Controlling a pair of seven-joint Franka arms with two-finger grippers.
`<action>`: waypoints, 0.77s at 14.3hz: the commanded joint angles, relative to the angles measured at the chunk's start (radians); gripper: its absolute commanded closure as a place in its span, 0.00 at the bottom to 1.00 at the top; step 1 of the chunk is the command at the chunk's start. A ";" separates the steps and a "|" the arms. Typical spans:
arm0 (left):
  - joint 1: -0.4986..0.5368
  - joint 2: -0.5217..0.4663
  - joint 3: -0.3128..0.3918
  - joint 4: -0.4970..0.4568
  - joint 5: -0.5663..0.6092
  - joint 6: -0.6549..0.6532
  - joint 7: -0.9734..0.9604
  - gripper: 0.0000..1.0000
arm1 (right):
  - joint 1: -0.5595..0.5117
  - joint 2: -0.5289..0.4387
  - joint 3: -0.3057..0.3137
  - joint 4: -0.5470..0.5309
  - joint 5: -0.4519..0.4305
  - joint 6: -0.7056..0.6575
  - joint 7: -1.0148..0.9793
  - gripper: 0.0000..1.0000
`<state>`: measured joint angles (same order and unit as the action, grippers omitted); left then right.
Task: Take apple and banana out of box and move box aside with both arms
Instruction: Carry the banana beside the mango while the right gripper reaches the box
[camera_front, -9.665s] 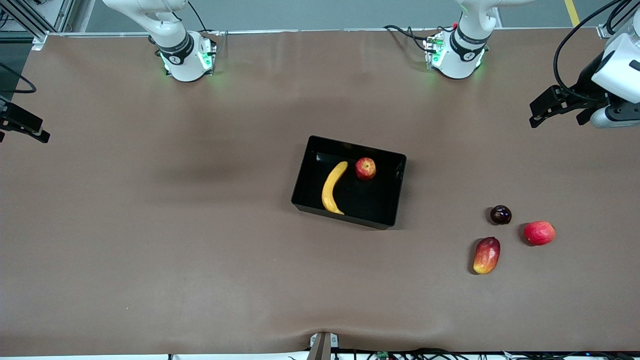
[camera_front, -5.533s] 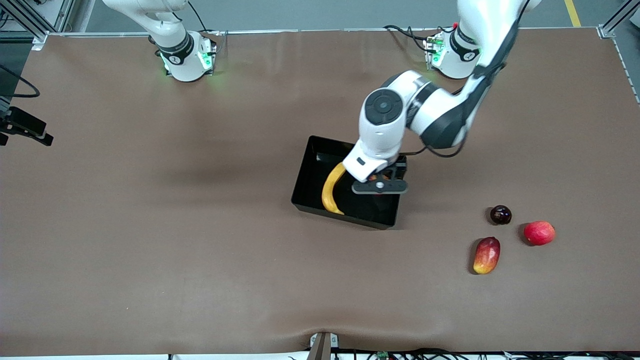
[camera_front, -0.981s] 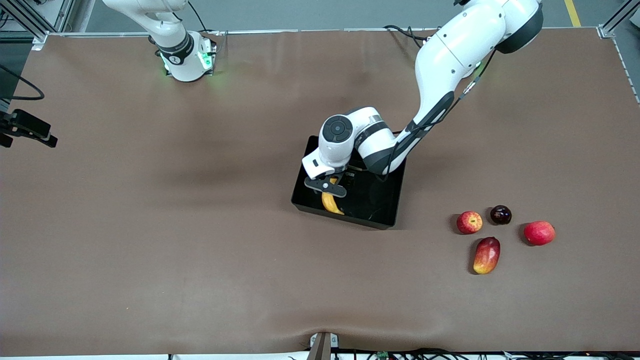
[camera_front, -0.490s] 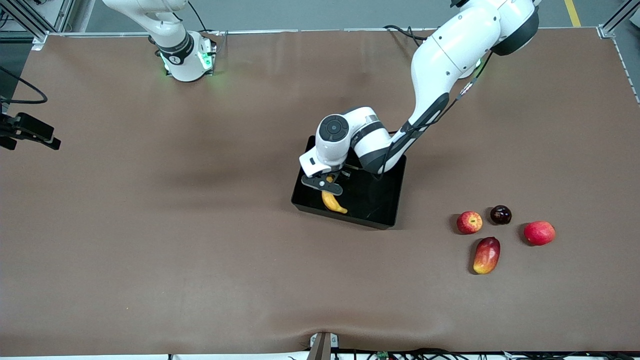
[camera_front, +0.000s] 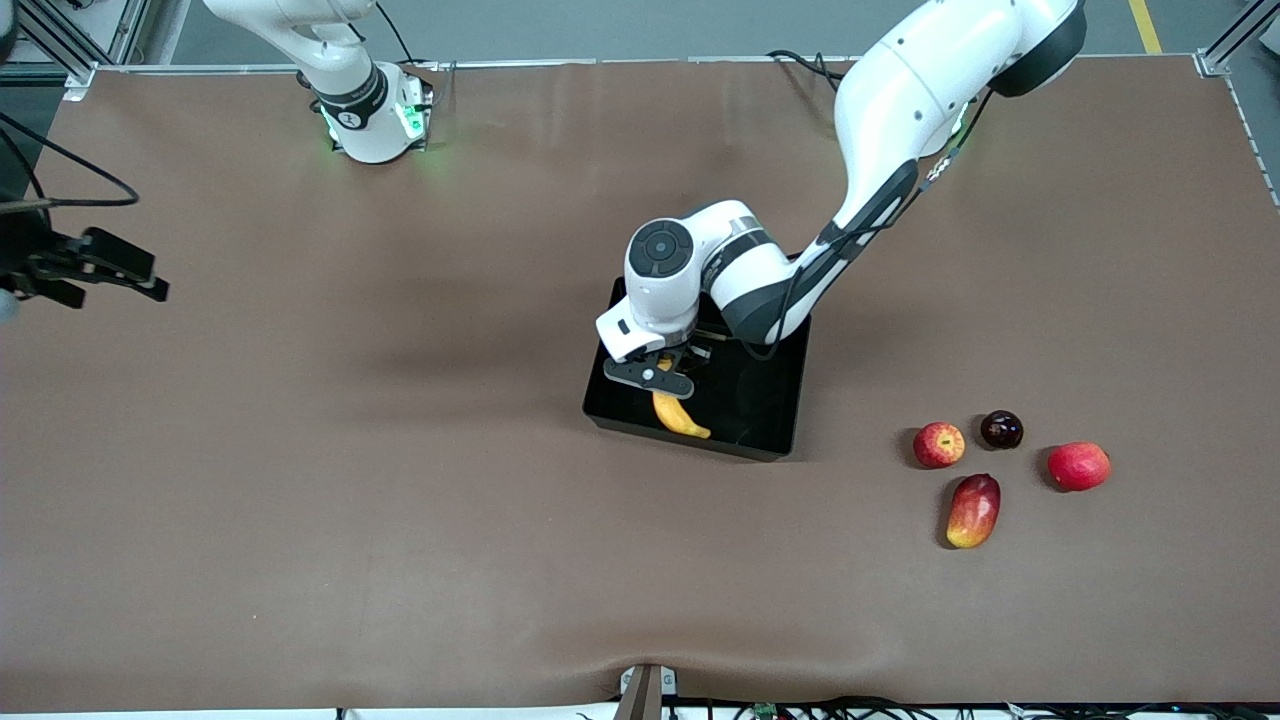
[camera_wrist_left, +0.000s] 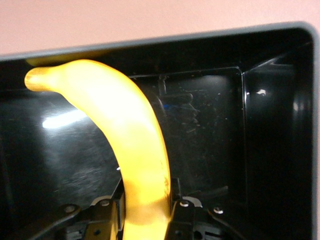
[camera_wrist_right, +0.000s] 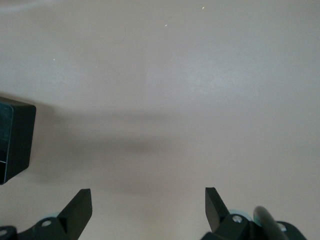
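Brown table, curved yellow banana in left hand

Glossy black plastic box, matt brown table

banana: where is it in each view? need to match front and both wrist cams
Front view: banana in the left gripper, over the black box.
Left wrist view: banana fills the middle, clamped between the fingers, the box around it.
Right wrist view: not in it; right gripper open over bare table.
Shared landmark: the box, also a corner in the right wrist view.
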<state>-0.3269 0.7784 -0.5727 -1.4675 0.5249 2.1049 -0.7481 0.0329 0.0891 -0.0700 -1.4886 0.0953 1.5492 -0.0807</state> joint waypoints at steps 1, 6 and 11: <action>0.031 -0.040 -0.010 0.035 0.004 -0.086 -0.005 1.00 | 0.021 0.096 -0.001 0.008 0.000 0.061 -0.011 0.00; 0.181 -0.178 -0.006 0.052 -0.120 -0.193 0.253 1.00 | 0.106 0.120 0.001 -0.002 0.009 0.071 0.005 0.00; 0.382 -0.200 -0.004 0.052 -0.125 -0.238 0.602 1.00 | 0.287 0.152 0.001 -0.002 0.049 0.115 0.272 0.00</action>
<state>-0.0061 0.5862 -0.5702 -1.3979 0.4185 1.8769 -0.2502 0.2693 0.2247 -0.0612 -1.4913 0.1176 1.6428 0.1228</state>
